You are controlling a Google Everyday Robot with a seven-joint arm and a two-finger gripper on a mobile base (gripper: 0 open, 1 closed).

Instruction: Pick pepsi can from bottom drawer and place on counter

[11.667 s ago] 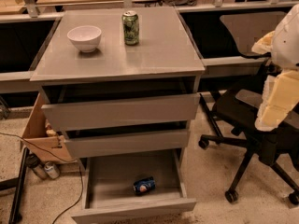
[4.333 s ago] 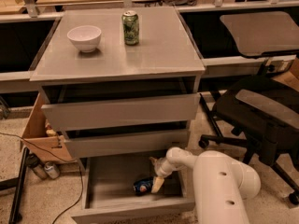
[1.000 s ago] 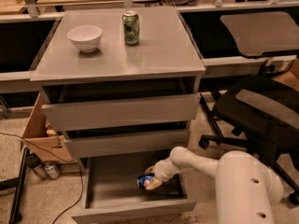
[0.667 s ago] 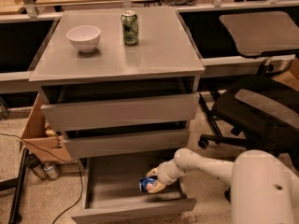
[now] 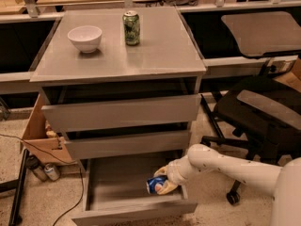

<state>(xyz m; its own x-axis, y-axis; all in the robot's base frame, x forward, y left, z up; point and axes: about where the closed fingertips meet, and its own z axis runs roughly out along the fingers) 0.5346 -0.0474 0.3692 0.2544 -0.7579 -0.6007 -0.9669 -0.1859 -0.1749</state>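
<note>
I see the pepsi can [image 5: 153,184], a small blue metal drink can with a silver end, lying on its side inside the bottom drawer [image 5: 117,185], towards the right front corner. Its silver end faces left. The gripper [image 5: 162,181] sits in that same corner, one tan finger above the can and one below, both pressed against it. I cannot tell whether the can touches the drawer floor. The bottom drawer, a wide shallow grey box with a plain flat front, is pulled fully out. The counter [image 5: 160,51], the flat matte grey square top of the cabinet, lies well above the can.
</note>
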